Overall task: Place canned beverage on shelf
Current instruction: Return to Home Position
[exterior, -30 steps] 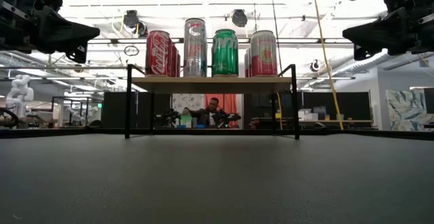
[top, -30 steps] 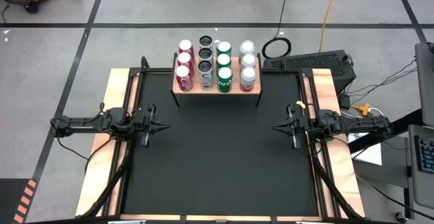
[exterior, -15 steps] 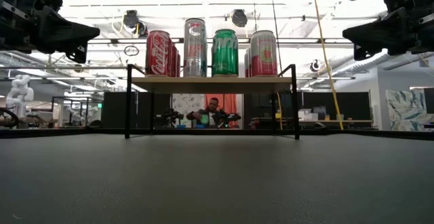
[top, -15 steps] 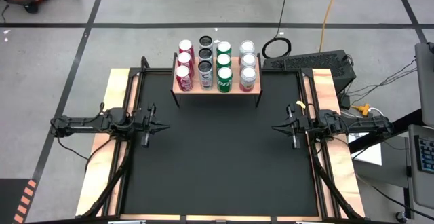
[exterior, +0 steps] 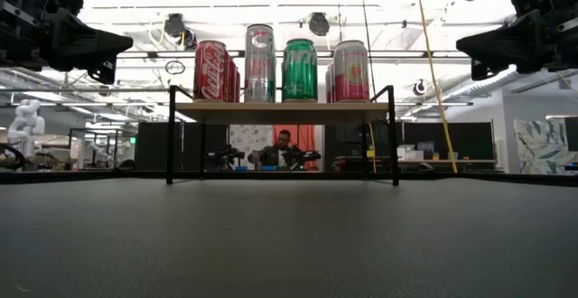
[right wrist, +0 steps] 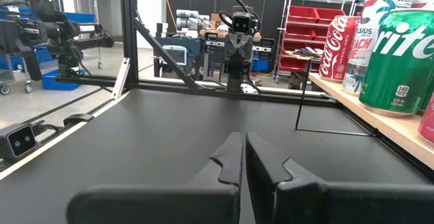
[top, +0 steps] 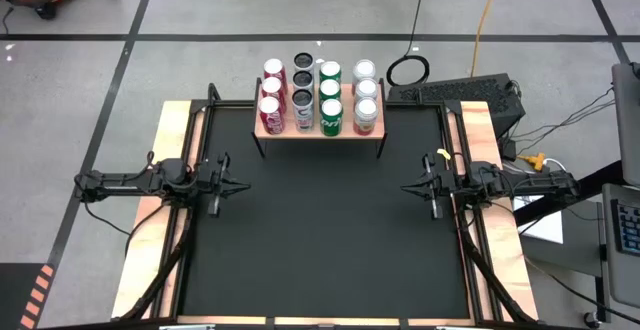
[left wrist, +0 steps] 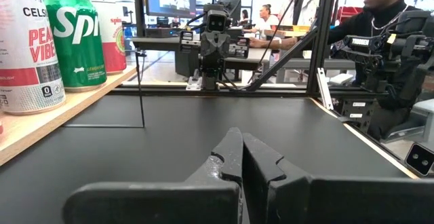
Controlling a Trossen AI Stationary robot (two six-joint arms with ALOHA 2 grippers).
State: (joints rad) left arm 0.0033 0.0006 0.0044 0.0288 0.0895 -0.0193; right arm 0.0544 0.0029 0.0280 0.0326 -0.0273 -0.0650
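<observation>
The shelf (top: 320,128), a light-wood board on thin black legs, stands at the table's far middle. Several cans stand upright on it in four rows: red (top: 270,108), grey with dark tops (top: 303,100), green (top: 331,105) and pink-white (top: 366,108). The low view shows the front cans (exterior: 299,69) on the board (exterior: 280,111). My left gripper (top: 243,186) is shut and empty at the table's left side. My right gripper (top: 407,187) is shut and empty at the right side. Each wrist view shows its shut fingers, left (left wrist: 242,157) and right (right wrist: 242,157).
The black mat (top: 320,240) lies between the two grippers. Light-wood side strips (top: 150,250) and black frame rails (top: 460,150) border it. A person (left wrist: 386,41) sits beyond the right side. Cables and a box (top: 455,92) lie on the floor behind.
</observation>
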